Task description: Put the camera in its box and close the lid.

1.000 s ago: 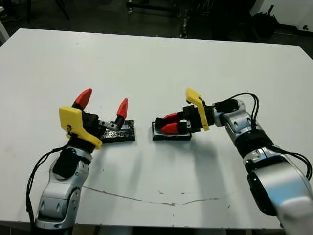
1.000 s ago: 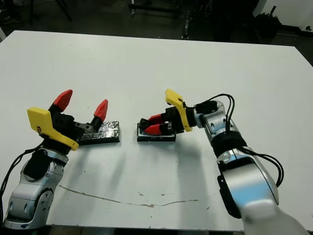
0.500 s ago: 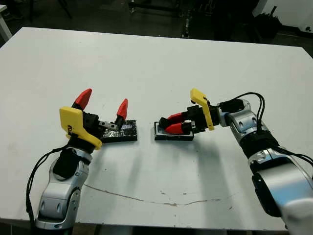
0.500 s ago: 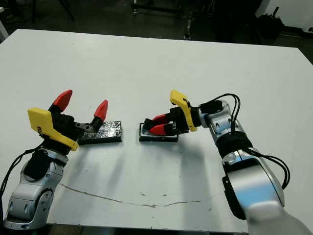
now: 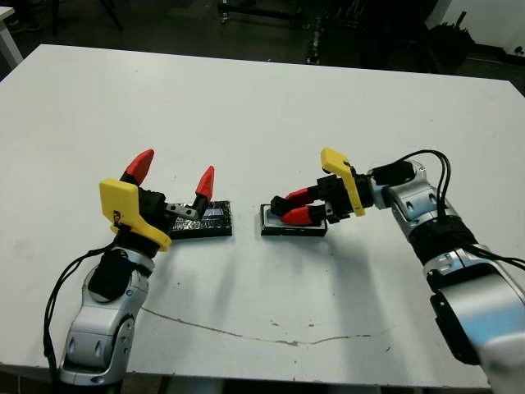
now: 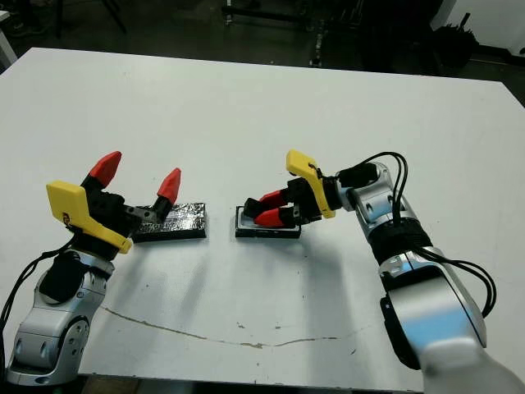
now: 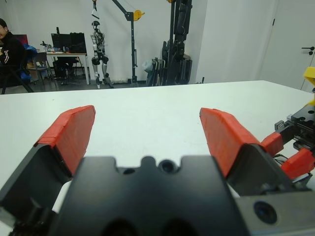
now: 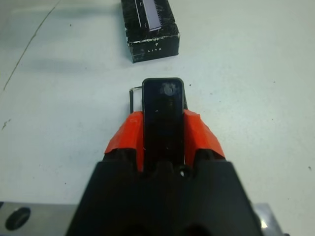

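My right gripper [image 5: 284, 208] is shut on the camera [image 8: 163, 101], a slim glossy black bar held lengthwise between the red fingers [image 8: 124, 137]. The camera lies low over the box [image 5: 297, 232], a small black-walled tray in the middle of the table. Only a thin strip of the box's rim [image 8: 132, 96] shows beside it, so I cannot tell whether it is seated inside. The lid [image 5: 210, 221], a black crinkly shiny panel, lies flat to the left of the box. My left gripper [image 5: 175, 171] is open high above the table, partly hiding the lid's left end, holding nothing.
The white table [image 5: 271, 115] stretches wide beyond both arms, with a thin dark crack line [image 5: 246, 328] near its front edge. Stands and dark equipment [image 7: 174, 44] are past the far edge, and a person [image 7: 7, 44] sits far off.
The view of the table and room has shifted slightly, so the head camera moved. My right gripper stays shut on the camera at the box. The left arm and lid are unchanged.
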